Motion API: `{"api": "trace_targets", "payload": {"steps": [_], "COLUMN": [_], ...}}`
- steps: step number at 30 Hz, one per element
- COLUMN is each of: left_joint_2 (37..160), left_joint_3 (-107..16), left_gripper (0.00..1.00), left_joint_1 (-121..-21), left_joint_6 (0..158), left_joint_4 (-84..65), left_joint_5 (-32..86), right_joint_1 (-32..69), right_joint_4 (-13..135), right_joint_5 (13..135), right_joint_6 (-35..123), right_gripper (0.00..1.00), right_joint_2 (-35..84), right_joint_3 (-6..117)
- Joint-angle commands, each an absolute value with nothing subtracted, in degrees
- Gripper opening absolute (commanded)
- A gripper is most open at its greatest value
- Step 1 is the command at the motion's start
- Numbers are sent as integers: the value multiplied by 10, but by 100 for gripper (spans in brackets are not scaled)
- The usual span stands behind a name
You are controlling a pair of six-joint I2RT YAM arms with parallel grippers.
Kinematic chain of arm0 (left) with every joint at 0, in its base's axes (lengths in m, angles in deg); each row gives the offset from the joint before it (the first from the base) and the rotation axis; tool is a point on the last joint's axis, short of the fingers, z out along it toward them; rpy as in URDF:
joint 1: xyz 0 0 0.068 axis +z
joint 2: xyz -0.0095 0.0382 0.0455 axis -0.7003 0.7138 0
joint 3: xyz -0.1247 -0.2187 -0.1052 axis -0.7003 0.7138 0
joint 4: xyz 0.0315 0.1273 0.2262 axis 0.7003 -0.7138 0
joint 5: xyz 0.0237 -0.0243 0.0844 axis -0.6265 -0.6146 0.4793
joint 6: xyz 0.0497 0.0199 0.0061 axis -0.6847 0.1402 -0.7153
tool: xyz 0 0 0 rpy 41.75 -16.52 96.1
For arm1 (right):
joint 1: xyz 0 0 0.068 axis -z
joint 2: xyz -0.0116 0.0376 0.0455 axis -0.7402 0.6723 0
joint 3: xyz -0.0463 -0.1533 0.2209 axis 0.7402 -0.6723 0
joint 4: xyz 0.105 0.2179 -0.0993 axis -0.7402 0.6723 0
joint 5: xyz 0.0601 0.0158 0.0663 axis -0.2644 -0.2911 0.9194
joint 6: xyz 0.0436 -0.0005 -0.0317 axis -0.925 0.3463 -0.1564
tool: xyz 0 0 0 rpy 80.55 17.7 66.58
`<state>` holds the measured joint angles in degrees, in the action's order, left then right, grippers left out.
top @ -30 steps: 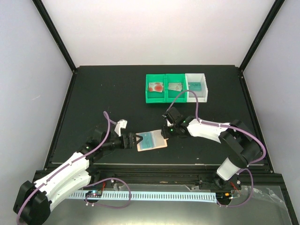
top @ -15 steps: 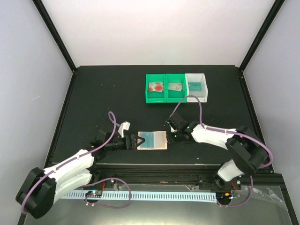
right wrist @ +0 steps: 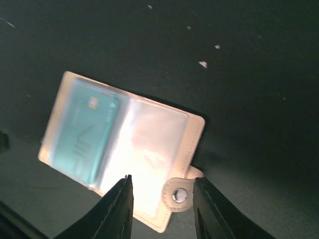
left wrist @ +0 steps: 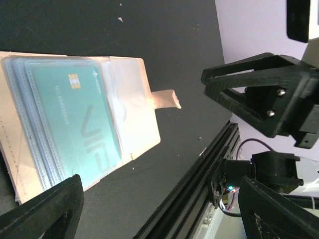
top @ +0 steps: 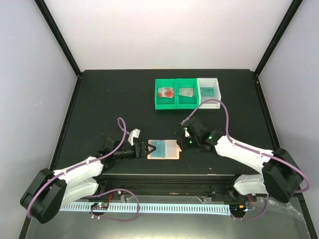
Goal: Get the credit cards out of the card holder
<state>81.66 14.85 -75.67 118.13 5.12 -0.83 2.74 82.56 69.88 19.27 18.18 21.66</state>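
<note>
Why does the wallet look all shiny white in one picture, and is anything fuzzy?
Right wrist view: light bounces off the clear pocket of the wallet, washing it white, and the teal card looks smeary. Left wrist view: the card's lettering is sharp, with a milder shine beside it. Top view: soft, even light.

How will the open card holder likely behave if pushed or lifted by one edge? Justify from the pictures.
The card holder lies open and flat, so it would probably slide, not tip or roll. Its thin cover may fold or sag if lifted by one edge. The shiny clear sleeve over the teal card looks slippery.
</note>
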Motion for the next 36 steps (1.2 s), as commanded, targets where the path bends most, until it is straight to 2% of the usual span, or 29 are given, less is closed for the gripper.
{"api": "trace_targets", "payload": {"steps": [1,10,18,25,36], "left_joint_2": [812,762,641,583,572], "left_joint_3": [156,173,173,175,183], "left_gripper": [86,86,89,99,99], "left_joint_1": [-757,-757,-757,-757,-757], "left_joint_6": [1195,1192,1171,1164,1174], "left_joint_4": [81,51,-56,-98,-78], "left_joint_5": [-24,-12,39,49,56], "right_joint_1": [22,-39,-103,-111,-111], "right_joint_4": [779,695,704,728,723], "right_joint_5": [730,725,708,665,644], "right_joint_6": [165,88,90,92,111], "right_gripper": [36,31,29,27,25], "right_joint_2": [156,175,310,356,390], "right_joint_3": [215,214,295,312,303]}}
